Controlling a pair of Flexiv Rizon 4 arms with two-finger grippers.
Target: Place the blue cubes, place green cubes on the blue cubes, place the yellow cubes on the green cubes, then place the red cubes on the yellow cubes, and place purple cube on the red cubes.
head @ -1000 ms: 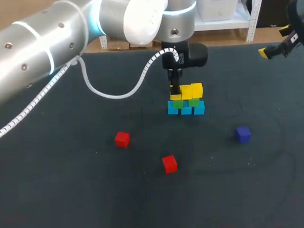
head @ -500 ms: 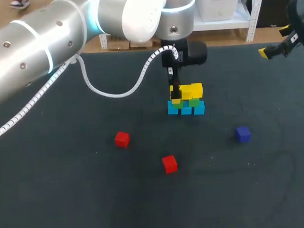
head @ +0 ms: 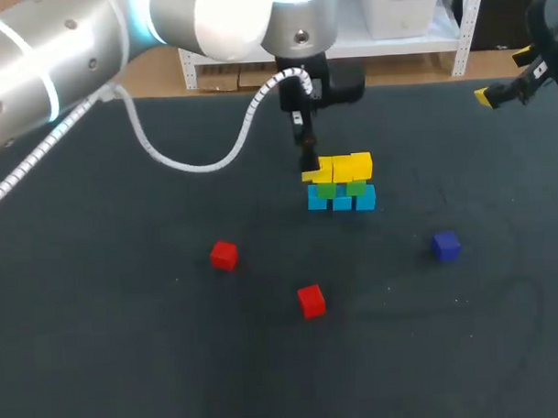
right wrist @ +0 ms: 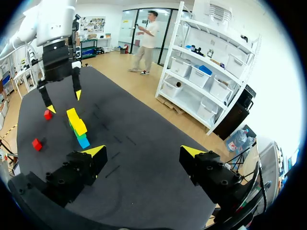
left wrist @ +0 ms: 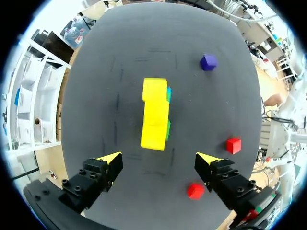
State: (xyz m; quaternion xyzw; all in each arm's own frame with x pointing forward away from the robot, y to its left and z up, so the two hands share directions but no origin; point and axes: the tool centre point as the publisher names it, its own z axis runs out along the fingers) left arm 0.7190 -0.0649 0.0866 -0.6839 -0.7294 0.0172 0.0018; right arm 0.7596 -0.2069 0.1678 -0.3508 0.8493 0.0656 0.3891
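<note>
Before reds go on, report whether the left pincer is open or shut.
Open. The left pincer has its tips wide apart, clear of the yellow cubes.

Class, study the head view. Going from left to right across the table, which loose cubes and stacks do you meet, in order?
far red cube → near red cube → stack of blue, green and yellow cubes → purple cube

Left gripper [left wrist: 159, 159] gone up, away from yellow cubes [head: 351, 164]. Before, sat low right by cubes. Now higher, bit more left and far. Left arm [head: 90, 50] pulled back too.
</note>
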